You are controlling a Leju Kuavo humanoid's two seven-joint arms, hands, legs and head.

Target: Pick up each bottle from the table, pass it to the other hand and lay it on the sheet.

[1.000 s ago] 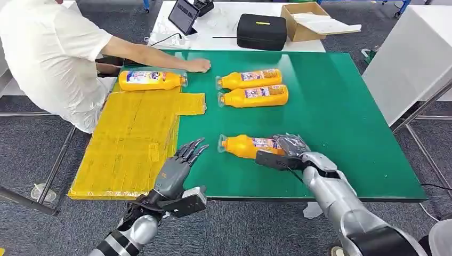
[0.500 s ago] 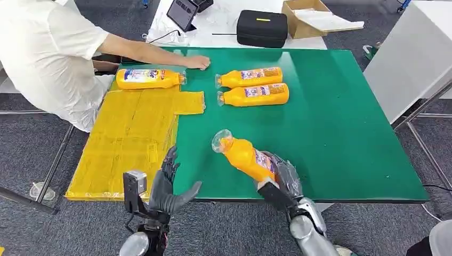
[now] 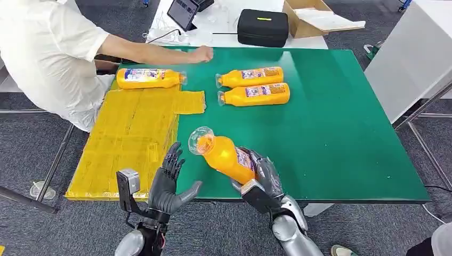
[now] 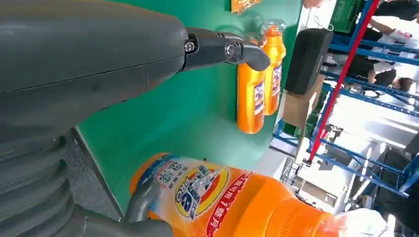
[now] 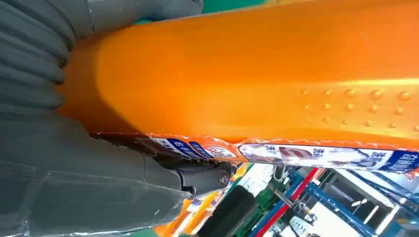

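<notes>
Nearest the robot, at the table's front edge [image 3: 341, 198], the right hand [image 3: 261, 178] grips an orange bottle [image 3: 226, 157] around its lower body, holding it off the surface and tilted, with the clear cap [image 3: 201, 140] leading toward the left hand [image 3: 168, 186]. That left hand waits just beside it with its fingers spread and nothing in them, palm turned to the bottle. The bottle looks like smooth, rigid plastic, probably full and fairly heavy toward its base, and its glossy label could slip; the receiving hand should likely close on the bare upper body just below the cap, well clear of the right hand's fingers. Just left of the open hand lies the yellow sheet [image 3: 128, 138], with plenty of bare room on its near part for laying the bottle down, though its front edge sits close to the table's drop. Farther out, two more bottles [image 3: 255, 85] lie side by side on the green surface, another bottle [image 3: 149, 78] rests at the sheet's far end, and a person's hand [image 3: 201, 53] hovers near it.
</notes>
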